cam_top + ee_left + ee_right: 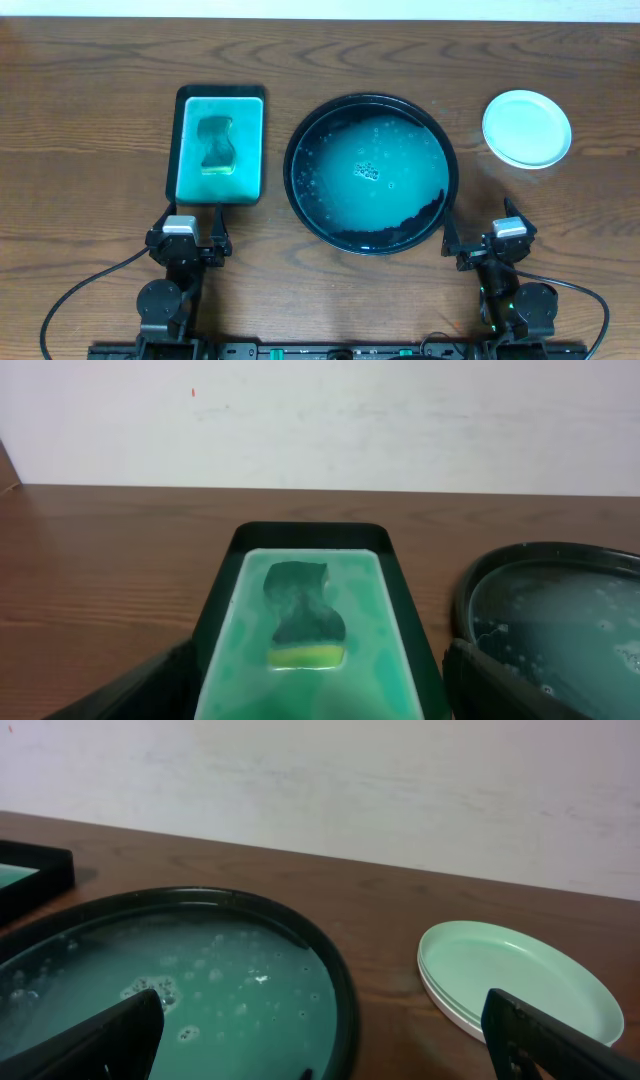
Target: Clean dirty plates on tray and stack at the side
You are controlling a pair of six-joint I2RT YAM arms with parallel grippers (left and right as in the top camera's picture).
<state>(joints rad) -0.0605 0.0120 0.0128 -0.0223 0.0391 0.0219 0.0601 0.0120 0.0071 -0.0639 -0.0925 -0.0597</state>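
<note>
The round black tray (290, 165) sits mid-table, holding foamy teal water with no plate on it. Its rim also shows in the left wrist view (465, 595) and the right wrist view (335, 980). The pale-aqua plates (527, 128) lie stacked on the bare wood at the far right, also seen from the right wrist (515, 980). My left gripper (188, 233) rests open near the front edge, facing the rectangular tray, with nothing between its fingers (150, 685). My right gripper (482, 236) is open and empty, just in front of the round tray's right side.
A rectangular teal tray with a black rim (182, 150) stands left of the round tray. It holds green liquid and a sponge (217, 145), which is also seen from the left wrist (305, 615). Cables trail from both grippers at the front edge.
</note>
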